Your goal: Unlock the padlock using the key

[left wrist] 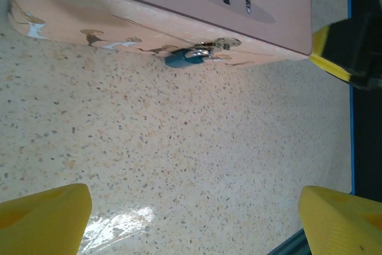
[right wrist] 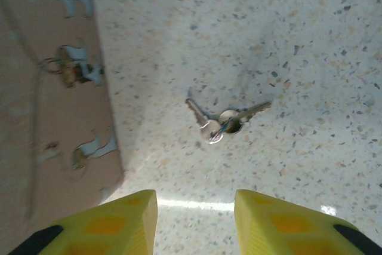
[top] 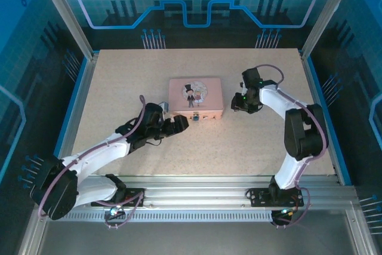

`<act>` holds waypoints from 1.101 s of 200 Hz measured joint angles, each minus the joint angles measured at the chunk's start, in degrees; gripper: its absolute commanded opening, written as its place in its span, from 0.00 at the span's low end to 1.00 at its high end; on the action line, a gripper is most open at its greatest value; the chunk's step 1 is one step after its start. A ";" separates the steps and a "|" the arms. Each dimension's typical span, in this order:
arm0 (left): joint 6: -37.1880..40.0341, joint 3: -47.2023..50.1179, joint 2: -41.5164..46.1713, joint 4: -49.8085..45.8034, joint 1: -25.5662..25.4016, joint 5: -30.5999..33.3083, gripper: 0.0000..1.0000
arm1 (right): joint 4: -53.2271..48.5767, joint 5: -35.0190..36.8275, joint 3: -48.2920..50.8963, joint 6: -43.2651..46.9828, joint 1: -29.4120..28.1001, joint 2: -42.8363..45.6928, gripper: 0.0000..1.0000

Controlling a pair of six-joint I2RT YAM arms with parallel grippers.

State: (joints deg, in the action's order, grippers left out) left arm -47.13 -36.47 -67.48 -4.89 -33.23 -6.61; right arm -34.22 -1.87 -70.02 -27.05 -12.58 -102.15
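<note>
Top camera overhead, facing down; wrist cameras close, sharing pink box [top: 196, 97].

Top view: the padlock [top: 196, 117] is a bluish speck at the near side of the pink box [top: 195, 95], its shackle too small to resolve. Left wrist view: the picture's top edge cuts off the pink box, and the padlock's shackle blurs against its wall. Right wrist view: the pink box, out of focus, runs off the left edge; the teeth of the key [right wrist: 210, 131] are indistinct.
</note>
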 measured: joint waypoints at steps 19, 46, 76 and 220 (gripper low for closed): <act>-0.83 0.00 0.17 0.00 -1.03 0.83 0.91 | -0.35 0.55 -1.03 -0.96 0.00 -2.84 0.37; -1.22 0.02 0.17 0.00 -1.53 1.46 0.91 | -0.35 1.86 -2.23 -2.32 0.00 -5.40 0.36; -2.32 0.70 0.15 0.24 -1.99 1.88 0.91 | -0.50 3.21 -3.58 -3.63 0.00 -7.41 0.34; -3.98 3.02 0.00 1.29 -2.32 2.36 0.90 | -0.59 5.38 -7.56 -6.43 0.07 -11.54 0.00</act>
State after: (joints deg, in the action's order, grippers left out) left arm -51.11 -33.45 -67.48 -3.60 -35.55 -4.25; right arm -34.81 3.51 -77.58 -33.47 -12.51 -113.69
